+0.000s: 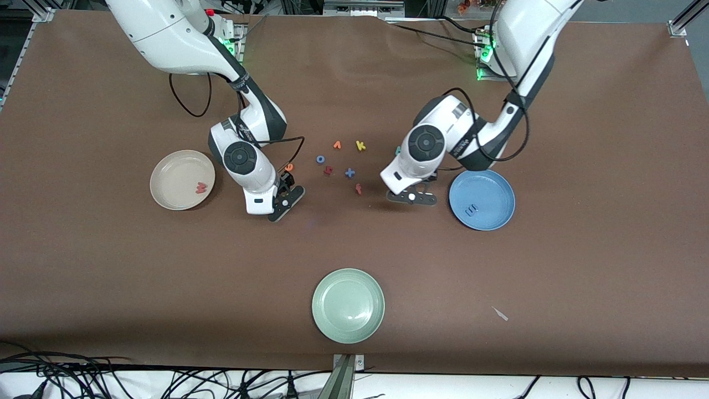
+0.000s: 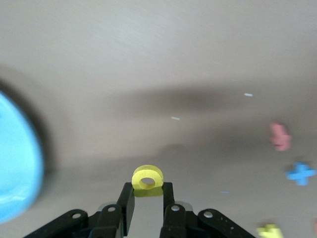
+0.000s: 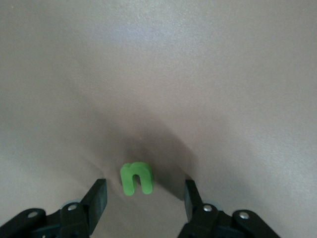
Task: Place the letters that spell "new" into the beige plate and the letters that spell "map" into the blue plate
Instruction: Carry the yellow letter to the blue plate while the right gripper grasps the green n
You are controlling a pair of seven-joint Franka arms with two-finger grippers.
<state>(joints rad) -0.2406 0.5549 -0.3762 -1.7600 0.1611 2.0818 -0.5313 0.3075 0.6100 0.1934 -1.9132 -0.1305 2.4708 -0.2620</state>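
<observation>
My left gripper (image 2: 147, 191) is shut on the yellow a (image 2: 147, 177), lifted over the table next to the blue plate (image 1: 490, 188). That plate holds the blue m (image 1: 471, 209). In the front view the left gripper (image 1: 412, 197) hides the a. My right gripper (image 3: 143, 196) is open and straddles the green n (image 3: 136, 178), which lies on the table with a gap to each finger. The beige plate (image 1: 171, 177) holds the pinkish-red w (image 1: 200, 188). The orange e (image 1: 289, 166) lies beside the right gripper (image 1: 283, 206). The teal p (image 1: 397, 150) peeks out by the left arm.
Between the arms lie an orange v (image 1: 337, 145), yellow k (image 1: 360, 146), blue o (image 1: 320, 159), dark red h (image 1: 328, 170), a blue plus (image 1: 349, 173) and a red letter (image 1: 358, 189). A pale green plate (image 1: 348, 305) sits nearest the front camera.
</observation>
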